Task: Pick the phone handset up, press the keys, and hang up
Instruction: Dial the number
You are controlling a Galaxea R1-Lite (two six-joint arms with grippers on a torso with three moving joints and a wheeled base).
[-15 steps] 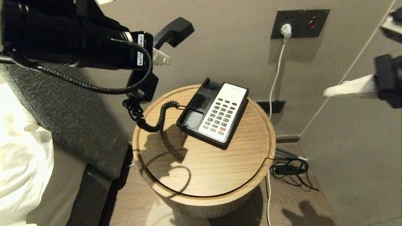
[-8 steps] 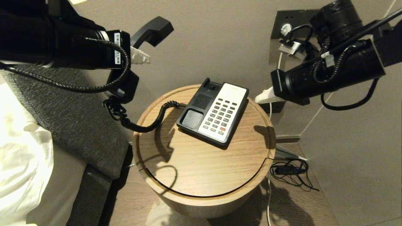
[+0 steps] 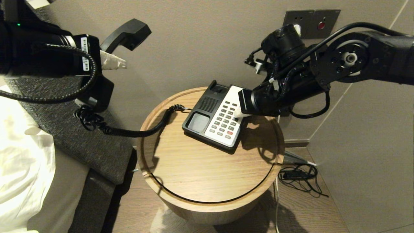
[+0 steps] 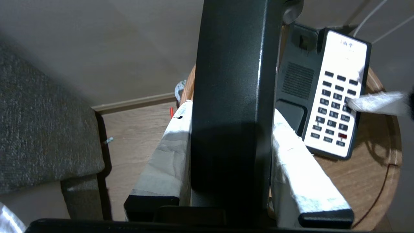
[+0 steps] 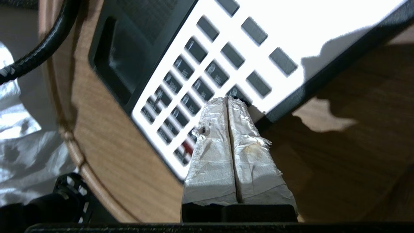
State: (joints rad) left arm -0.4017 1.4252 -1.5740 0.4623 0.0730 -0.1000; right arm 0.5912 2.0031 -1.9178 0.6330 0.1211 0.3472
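Observation:
The black phone base (image 3: 207,106) with a white keypad panel (image 3: 226,119) sits on the round wooden table (image 3: 207,174). My left gripper (image 3: 113,63) is shut on the black handset (image 3: 126,32) and holds it up in the air left of the table; in the left wrist view the handset (image 4: 233,97) sits between the white-wrapped fingers (image 4: 168,155). A coiled cord (image 3: 129,131) runs from the handset to the base. My right gripper (image 3: 237,114) is shut, its white tip on the right side of the keypad (image 5: 200,84); the tip (image 5: 228,100) rests by a key.
A wall socket plate (image 3: 310,21) with a white plug and cable is behind the table. Black cables (image 3: 297,176) lie on the floor to the right. A grey headboard (image 3: 77,129) and white bedding (image 3: 22,168) are at the left.
My right arm has swung in from the right and down, bringing its shut tip onto the keypad. My left gripper has carried the handset further left, stretching the cord.

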